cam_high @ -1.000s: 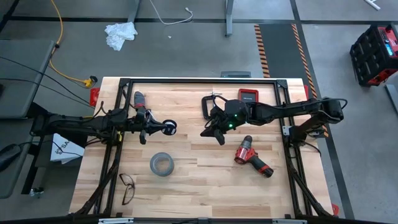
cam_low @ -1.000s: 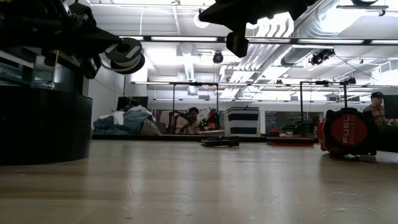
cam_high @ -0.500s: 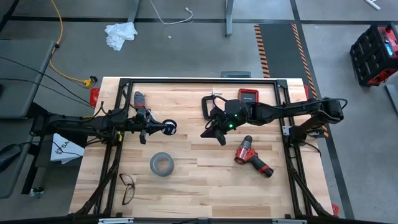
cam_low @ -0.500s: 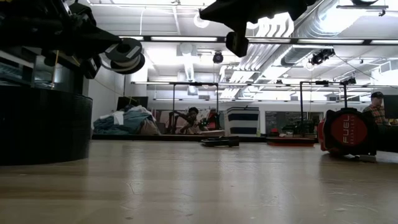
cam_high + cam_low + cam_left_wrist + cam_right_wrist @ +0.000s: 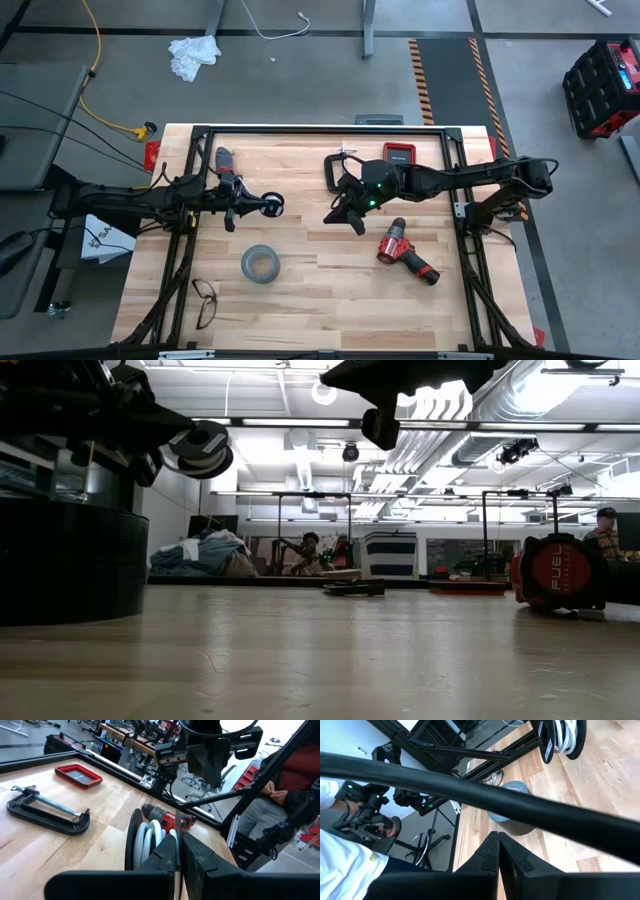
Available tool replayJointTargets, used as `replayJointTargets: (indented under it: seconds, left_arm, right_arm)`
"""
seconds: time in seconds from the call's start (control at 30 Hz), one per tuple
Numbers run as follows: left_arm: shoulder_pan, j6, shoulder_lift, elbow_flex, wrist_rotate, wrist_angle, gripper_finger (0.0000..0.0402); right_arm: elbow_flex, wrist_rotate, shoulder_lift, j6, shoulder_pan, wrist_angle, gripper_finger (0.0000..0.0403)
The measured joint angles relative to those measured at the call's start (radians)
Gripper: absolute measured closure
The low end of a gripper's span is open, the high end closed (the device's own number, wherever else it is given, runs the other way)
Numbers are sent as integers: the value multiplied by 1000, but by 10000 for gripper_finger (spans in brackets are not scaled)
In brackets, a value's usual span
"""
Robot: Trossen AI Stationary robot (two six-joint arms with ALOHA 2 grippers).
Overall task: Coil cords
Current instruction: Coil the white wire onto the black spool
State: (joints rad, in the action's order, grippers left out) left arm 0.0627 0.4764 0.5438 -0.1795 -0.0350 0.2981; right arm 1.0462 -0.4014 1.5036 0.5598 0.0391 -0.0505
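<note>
The left gripper (image 5: 255, 207) is standing closed, pinching the rim of the small black disc (image 5: 272, 205) and holding it clear above the table (image 5: 300, 300). In the left wrist view the fingers (image 5: 167, 855) are clamping the disc (image 5: 131, 840) on edge, with the white cable (image 5: 150, 837) already lying in loops inside it. The disc is sitting at the tips of the left gripper, on the side facing the right arm, its flat faces turned sideways across the table.

The right gripper (image 5: 345, 213) is hovering near the table's middle, fingers pressed together and holding nothing, well apart from the disc. Judgement: the left arm is the nearer 1; any handover is requiring the right gripper to travel across toward it. The grey tape roll (image 5: 259, 264) is lying below that path, toward the near edge.
</note>
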Motion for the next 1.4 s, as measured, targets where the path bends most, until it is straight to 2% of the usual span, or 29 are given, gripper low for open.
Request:
replayJointTargets:
  seconds: [0.27, 0.47, 0.73, 0.9, 1.03, 1.17, 1.3, 1.4]
  left_arm:
    - [0, -6, 0, 0, -38, 0, 397]
    - [0, 16, 0, 0, 16, 0, 397]
    - [0, 17, 0, 0, 31, -1, 397]
    - [0, 22, 0, 0, 108, 16, 397]
    - [0, 36, 0, -1, 187, 49, 397]
    - [1, 28, 0, -1, 279, 88, 397]
    - [0, -54, 0, -1, 285, 142, 397]
    - [0, -136, 3, -1, 284, 147, 397]
  right_arm:
    - [0, -47, 0, -10, 0, 0, 403]
    - [0, -57, 0, -33, -1, 0, 403]
    - [0, -73, 0, -71, 0, 1, 403]
    - [0, -57, -5, -154, 0, 14, 403]
    - [1, 2, -44, -302, 20, 83, 403]
    - [1, 5, -101, -434, 77, 171, 403]
    - [-9, -9, -190, -511, 143, 178, 403]
    - [-87, -10, -256, -487, 176, 85, 403]
